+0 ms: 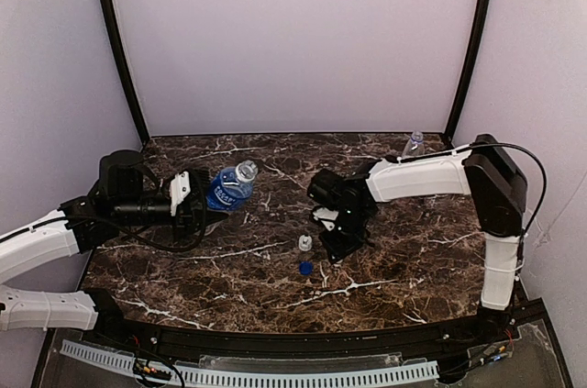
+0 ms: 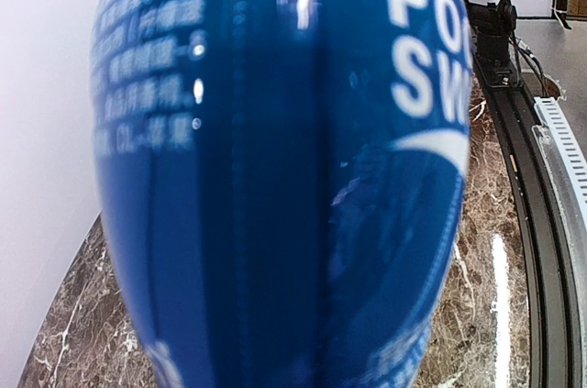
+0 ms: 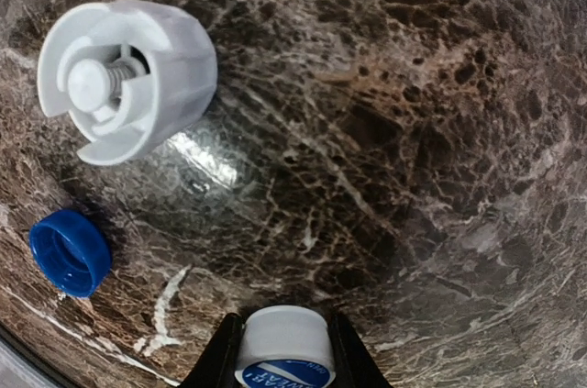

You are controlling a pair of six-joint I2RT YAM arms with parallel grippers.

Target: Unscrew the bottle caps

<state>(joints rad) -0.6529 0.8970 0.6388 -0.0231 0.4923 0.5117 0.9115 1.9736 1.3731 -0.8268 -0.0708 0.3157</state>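
Observation:
My left gripper (image 1: 204,197) is shut on the blue-labelled bottle (image 1: 229,188) and holds it tilted above the table, its open neck pointing up and right. The blue label (image 2: 275,177) fills the left wrist view and hides the fingers. My right gripper (image 1: 337,243) is shut on a white cap with a blue printed top (image 3: 282,344), held between the black fingers (image 3: 220,356) just above the table. A ribbed white cap (image 3: 124,76) lies on the table, also seen from above (image 1: 304,242). A blue cap (image 3: 70,252) lies near it (image 1: 305,268). The Pepsi bottle is out of view.
A small clear bottle (image 1: 413,143) stands at the back right corner, behind the right arm. The dark marble table (image 1: 413,260) is walled in white on three sides. A black rail (image 2: 550,250) runs along the near edge.

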